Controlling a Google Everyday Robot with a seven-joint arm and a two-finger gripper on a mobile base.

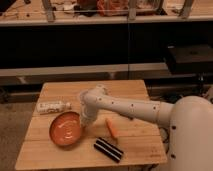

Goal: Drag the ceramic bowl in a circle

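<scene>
Ceramic bowl (66, 129): wide, shallow, orange-red, faint pale marks inside. It looks slightly tilted, at the front-left part of the wooden table (135, 90), close to the front edge, and is the largest loose item on the tabletop.

Table: light wood planks, squarish top, set in front of dark shelving (105, 47).

Robot arm (130, 107): white, enters from the lower right, where the rounded body (192, 135) fills the corner. The arm reaches left across the middle of the table and bends down at its far end.

Gripper (86, 121): points downward at the bowl's right rim, touching or just at the edge nearest the arm. Whether it is clamped on the rim or merely resting against it cannot be told from this view.

Black block (108, 149): dark, oblong, ribbed top, lying at an angle near the front edge, just right of the bowl and apart from it.

Bottle (52, 106): pale, lying on its side at the left edge, behind the bowl, near but not touching.

Carrot-like orange piece (112, 127): small, elongated, lying flat between the gripper and the block, beneath the arm.

Clear cup (81, 96): small, standing just behind the arm's bend, partly hidden.
</scene>
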